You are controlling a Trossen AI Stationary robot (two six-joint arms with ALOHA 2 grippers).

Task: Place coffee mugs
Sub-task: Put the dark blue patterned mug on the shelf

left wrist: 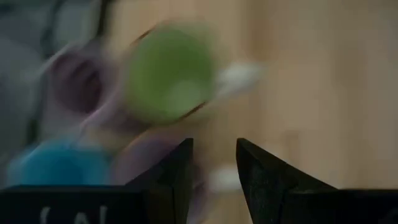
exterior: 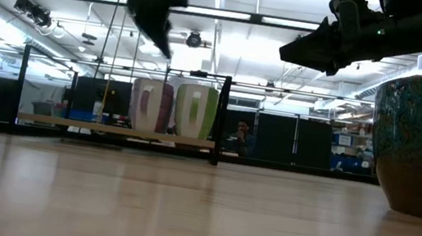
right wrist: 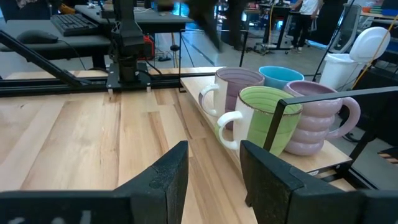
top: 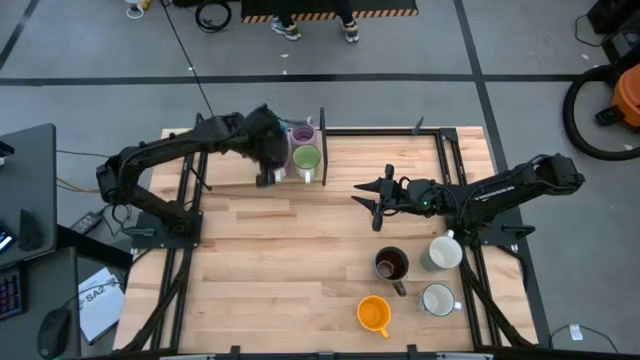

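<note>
From above, the left gripper (top: pixel 268 172) hangs just beside the green mug (top: pixel 306 158) and a lilac mug (top: pixel 302 133) grouped at the far edge of the table (top: pixel 270 260), while the right gripper (top: pixel 375 205) waits over mid-table; the dark brown mug (top: pixel 391 264), the orange mug (top: pixel 373 313) and two white mugs (top: pixel 443 252) sit near the right arm, not yet moved. At table height, the lilac and green mugs stand side by side on a low ledge (exterior: pixel 94 127), both arms raised above them. The left wrist view, though smeared, shows its jaws spread with nothing between them, green, lilac and a blue mug (left wrist: pixel 56 163) beyond. The right wrist view shows its own jaws parted and empty, facing four placed mugs: green, blue and two lilac. By my reckoning, half the job is done, with four mugs left to carry over
</note>
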